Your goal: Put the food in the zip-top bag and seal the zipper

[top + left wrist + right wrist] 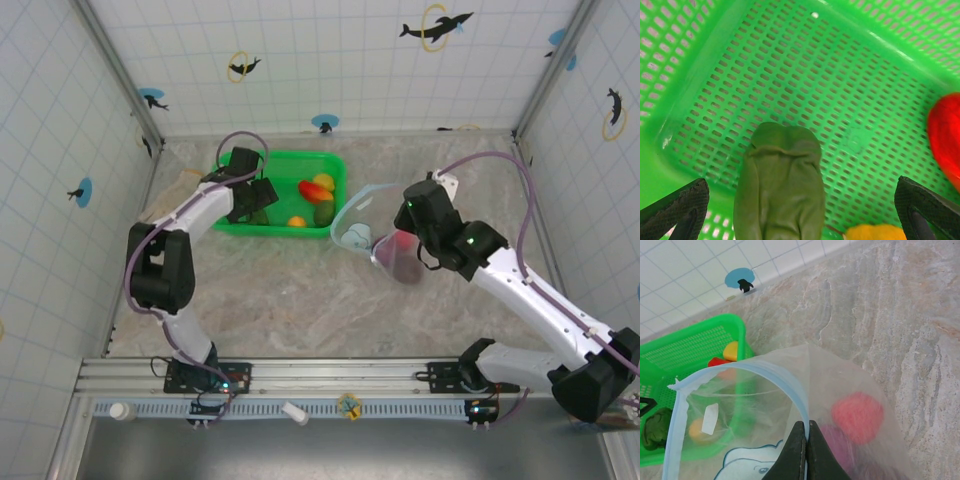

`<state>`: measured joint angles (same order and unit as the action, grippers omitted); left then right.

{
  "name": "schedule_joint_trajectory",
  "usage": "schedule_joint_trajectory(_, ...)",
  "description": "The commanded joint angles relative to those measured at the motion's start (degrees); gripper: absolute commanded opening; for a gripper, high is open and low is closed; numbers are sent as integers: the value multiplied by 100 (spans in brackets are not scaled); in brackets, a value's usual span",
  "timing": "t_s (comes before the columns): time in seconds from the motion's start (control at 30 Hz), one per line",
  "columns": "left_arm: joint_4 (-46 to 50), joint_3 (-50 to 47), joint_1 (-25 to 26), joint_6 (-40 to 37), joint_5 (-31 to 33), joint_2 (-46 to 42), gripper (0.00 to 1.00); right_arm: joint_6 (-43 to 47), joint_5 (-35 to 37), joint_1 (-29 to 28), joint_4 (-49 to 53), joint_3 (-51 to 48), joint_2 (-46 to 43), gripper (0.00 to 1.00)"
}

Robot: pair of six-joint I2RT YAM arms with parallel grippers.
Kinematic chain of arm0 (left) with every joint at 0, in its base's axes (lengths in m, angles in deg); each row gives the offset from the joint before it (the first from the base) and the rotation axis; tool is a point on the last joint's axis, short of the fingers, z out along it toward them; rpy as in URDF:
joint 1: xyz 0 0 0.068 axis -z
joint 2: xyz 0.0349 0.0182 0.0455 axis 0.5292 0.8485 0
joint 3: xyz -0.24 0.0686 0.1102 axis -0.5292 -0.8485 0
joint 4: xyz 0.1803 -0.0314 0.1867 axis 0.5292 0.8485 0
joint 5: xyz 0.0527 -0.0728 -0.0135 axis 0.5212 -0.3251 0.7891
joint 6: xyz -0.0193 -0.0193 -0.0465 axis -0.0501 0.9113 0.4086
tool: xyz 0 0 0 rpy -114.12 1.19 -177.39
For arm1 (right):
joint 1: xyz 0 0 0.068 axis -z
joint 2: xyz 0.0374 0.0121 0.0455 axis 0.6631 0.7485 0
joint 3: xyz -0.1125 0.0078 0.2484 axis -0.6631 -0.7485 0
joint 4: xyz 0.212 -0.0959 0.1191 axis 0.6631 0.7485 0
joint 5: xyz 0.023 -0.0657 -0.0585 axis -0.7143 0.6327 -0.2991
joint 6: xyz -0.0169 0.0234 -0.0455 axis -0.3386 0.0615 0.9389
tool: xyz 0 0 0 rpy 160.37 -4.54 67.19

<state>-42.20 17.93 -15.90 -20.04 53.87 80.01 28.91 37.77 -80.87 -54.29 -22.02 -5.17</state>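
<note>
While the left gripper (800,212) hangs with jaws spread wide inside the green plastic basket (840,75), the dull-green toy vegetable (780,185) sits between the fingers, off-centre toward the left one. A glancing close could squirt it sideways: the skin is matte, rounded and creased, with no flat face to bear on. Fingertips could be snagged in the slotted basket floor if lowered too far. A glossy red piece (945,135) and a yellow one (875,232) lie close by and could be nudged.

The right gripper (805,430) is pressed together on the zip-top bag (765,405) at its light-blue zipper (740,367), beside the basket; whether one wall or both is pinched cannot be told. The film is thin, clear and crinkly, and held at one point, so the mouth could sag shut. A red ball (857,417) and a magenta one (840,445) are inside and could roll out if the bag is tipped.
</note>
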Motion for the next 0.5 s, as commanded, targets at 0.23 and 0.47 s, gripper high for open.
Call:
schedule_joint_trajectory(0.23,76,341,-160,144,-130,780,94,-42,-207,302,-199,-336,-218,0)
schedule_joint_trajectory(0.47,-95,510,-199,102,-397,913,68,-84,-239,374,-210,-407,-264,0)
